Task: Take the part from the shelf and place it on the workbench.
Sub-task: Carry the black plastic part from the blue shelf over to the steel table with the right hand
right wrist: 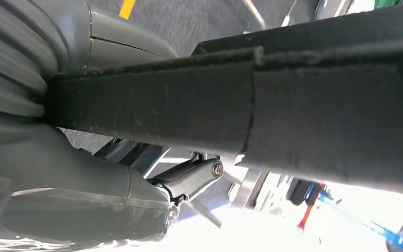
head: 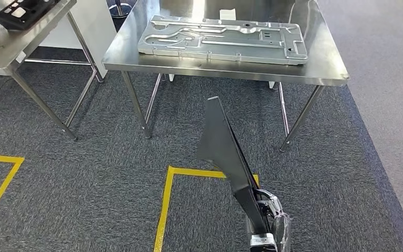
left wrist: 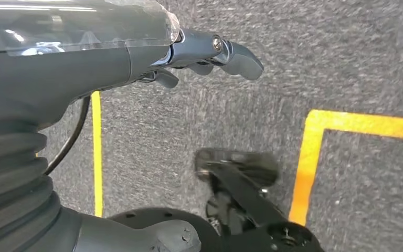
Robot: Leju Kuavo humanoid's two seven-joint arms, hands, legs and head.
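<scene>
part (head: 225, 152) held on edge by right hand (head: 266, 218), long axis toward workbench (head: 325, 63).

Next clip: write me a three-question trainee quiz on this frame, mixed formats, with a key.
1. True or false: the black part already lies on the workbench.
2. Which hand holds the black part? A) left hand B) right hand C) neither
3. Fill in: the large silver panel lies flat on the ____.

Key:
1. False; it is held upright above the carpet, short of the workbench.
2. B. The left hand hangs over the carpet, holding nothing.
3. Workbench.
</scene>
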